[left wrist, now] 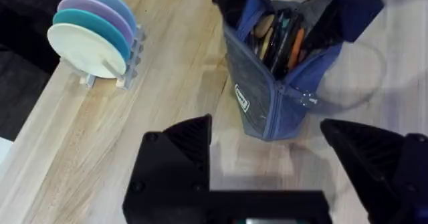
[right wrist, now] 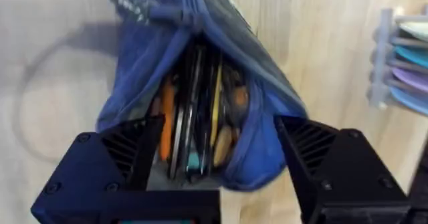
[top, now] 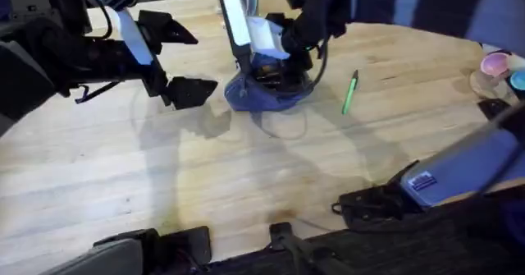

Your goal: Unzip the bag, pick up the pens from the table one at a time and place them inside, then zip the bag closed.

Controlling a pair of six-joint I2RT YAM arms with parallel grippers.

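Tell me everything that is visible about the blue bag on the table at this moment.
The bag is a blue-grey pouch of denim-like fabric with a small white label on its side. Its zipper is open and the mouth gapes wide, with several pens and similar items inside, orange, yellow and dark ones among them. It rests on the wooden table, upright. The right gripper hangs open just over its mouth, fingers on either side. The left gripper is open nearby, not touching it. A green pen lies apart from it.
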